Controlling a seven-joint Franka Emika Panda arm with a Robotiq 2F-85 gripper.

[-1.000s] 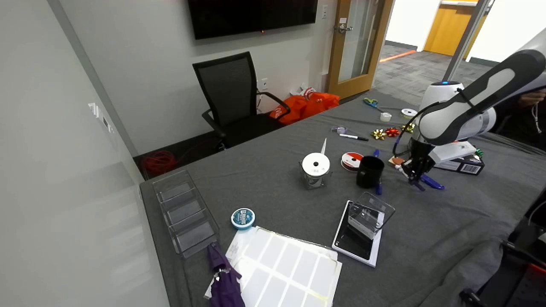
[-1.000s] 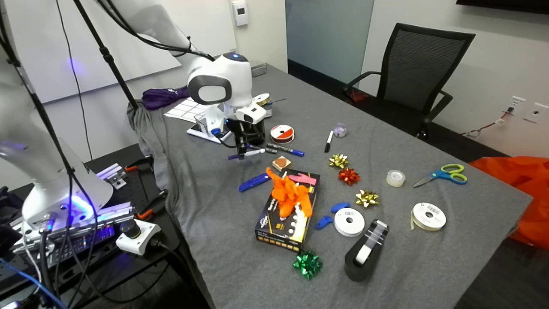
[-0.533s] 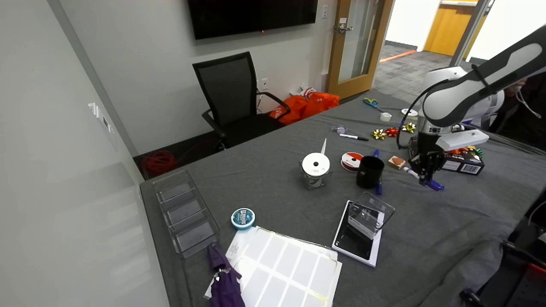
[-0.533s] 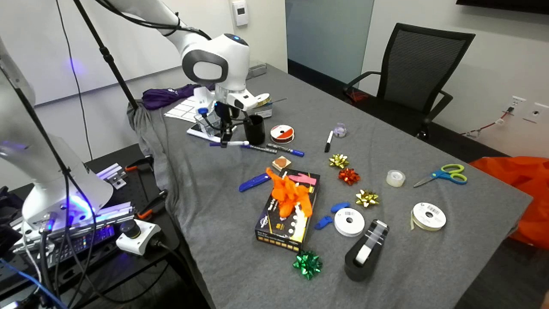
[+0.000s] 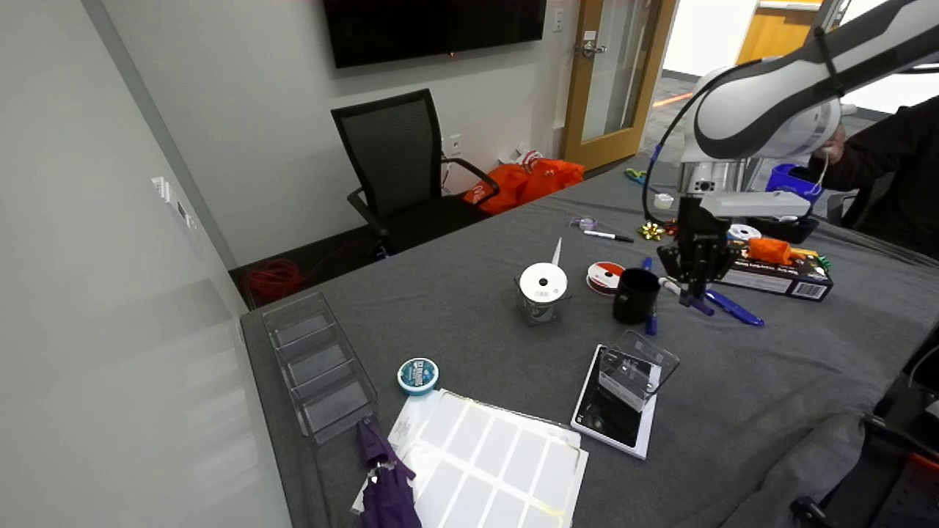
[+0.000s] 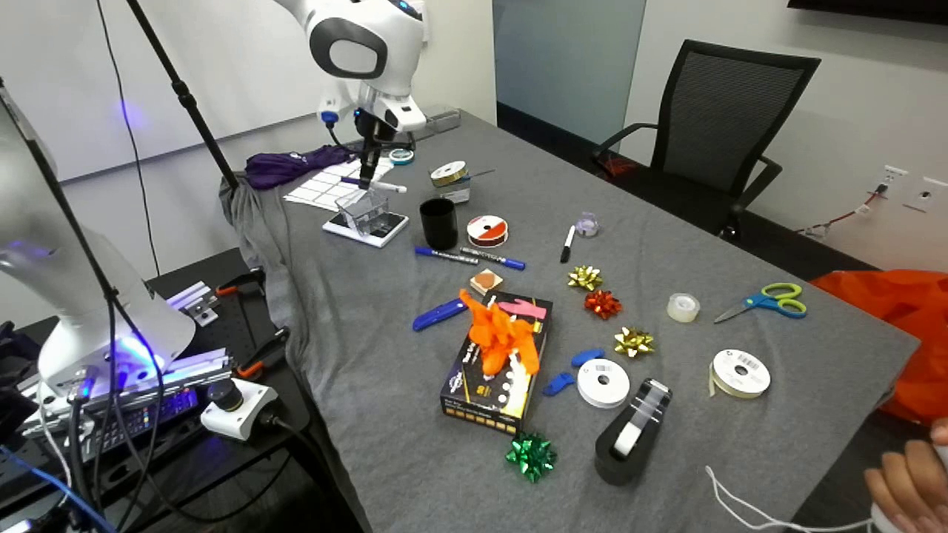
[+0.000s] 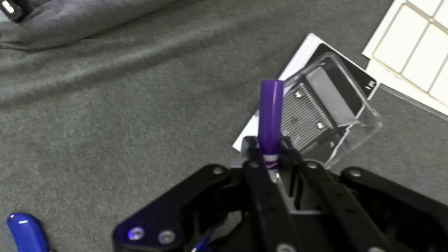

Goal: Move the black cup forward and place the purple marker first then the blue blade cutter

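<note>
In an exterior view, a person's hand with a white string has come into the near corner in the last second. Next come the tape holder and the black box with a floppy orange thing on top, all where they were. The blue blade cutter lies flat on the gray cloth, just beside the box, and it has stayed put. Past that, two blue and black pens lie near the black cup. The cup stands upright in the same spot as before. A second ago the claw was in front of part of it; now the whole cup can be seen.

The claw has gone up higher. It is pinched nearly closed, with the purple marker between its fingers, same as before. The marker is up off the cloth, held sideways, and in the wrist view its purple end sticks out past the fingertips. Past the claw, the purple umbrella has not moved, and a round tin has popped into sight, since the arm was covering it.
</note>
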